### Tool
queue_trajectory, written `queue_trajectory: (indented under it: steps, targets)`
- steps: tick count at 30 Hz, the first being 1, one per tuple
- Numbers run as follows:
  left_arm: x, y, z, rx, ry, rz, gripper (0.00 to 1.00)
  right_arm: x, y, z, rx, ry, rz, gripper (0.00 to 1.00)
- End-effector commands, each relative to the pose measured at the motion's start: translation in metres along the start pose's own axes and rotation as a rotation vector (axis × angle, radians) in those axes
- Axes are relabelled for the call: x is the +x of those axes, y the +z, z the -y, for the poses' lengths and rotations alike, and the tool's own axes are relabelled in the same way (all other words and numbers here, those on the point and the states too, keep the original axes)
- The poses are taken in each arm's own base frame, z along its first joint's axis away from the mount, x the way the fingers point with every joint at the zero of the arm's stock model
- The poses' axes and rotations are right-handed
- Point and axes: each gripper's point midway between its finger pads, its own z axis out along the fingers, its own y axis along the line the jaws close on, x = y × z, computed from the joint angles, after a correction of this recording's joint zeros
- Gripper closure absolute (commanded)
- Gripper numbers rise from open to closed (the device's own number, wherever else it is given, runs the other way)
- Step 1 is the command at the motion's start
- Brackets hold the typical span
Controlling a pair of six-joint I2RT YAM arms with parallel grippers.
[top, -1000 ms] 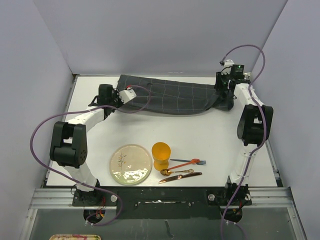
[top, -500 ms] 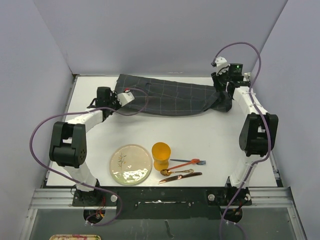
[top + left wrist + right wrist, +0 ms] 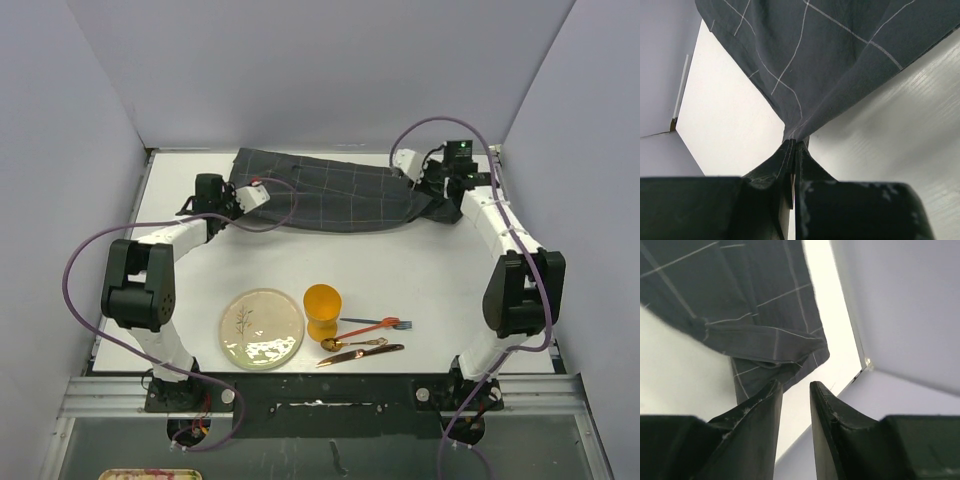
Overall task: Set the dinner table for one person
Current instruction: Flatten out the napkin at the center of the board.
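Observation:
The white dinner table (image 3: 420, 265) carries a dark grey grid cloth (image 3: 340, 190) spread along its back. My left gripper (image 3: 233, 196) is shut on the cloth's left corner; in the left wrist view the cloth (image 3: 830, 60) fans out from the closed jaws of the left gripper (image 3: 794, 144). My right gripper (image 3: 432, 188) hovers at the cloth's right end. In the right wrist view the right gripper (image 3: 796, 386) is open and empty, and the crumpled cloth corner (image 3: 765, 347) lies just past its left fingertip (image 3: 771, 392).
Near the front sit a cream plate (image 3: 262, 328), an orange cup (image 3: 322, 311), a blue-grey fork with a red utensil across it, a spoon (image 3: 350, 343) and a knife (image 3: 362, 353). Grey walls enclose the table on three sides. A metal rail (image 3: 320, 390) runs along the near edge.
My right arm has lifted and turned its gripper above the cloth's right end. The left gripper has stayed shut on its corner, barely moving.

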Motion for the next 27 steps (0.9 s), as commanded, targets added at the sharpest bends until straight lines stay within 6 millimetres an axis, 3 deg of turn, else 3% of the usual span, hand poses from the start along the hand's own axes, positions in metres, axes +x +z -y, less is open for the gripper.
queue_trajectory:
  steps: [1,6,12,17,21,27]
  targets:
    - [-0.02,0.0,-0.029,-0.06,0.021,0.058,1.0,-0.006,-0.01,-0.021,-0.06,-0.401,-0.057,0.69]
    - [-0.02,0.002,-0.028,-0.056,0.025,0.055,1.0,-0.005,-0.006,-0.03,-0.089,-0.617,-0.11,0.69]
    - [-0.018,0.006,-0.025,-0.046,0.028,0.052,1.0,-0.019,-0.004,-0.005,0.065,-0.832,-0.12,0.71]
    - [-0.021,0.007,-0.029,-0.058,0.03,0.061,1.0,-0.023,-0.004,-0.011,0.069,-1.017,-0.097,0.71]
    - [-0.027,0.006,-0.032,-0.054,0.011,0.08,1.0,-0.026,-0.008,-0.004,-0.009,-1.002,-0.115,0.7]
    - [-0.03,0.011,-0.029,-0.034,0.004,0.094,1.0,-0.002,-0.014,-0.033,-0.194,-0.987,-0.2,0.68]
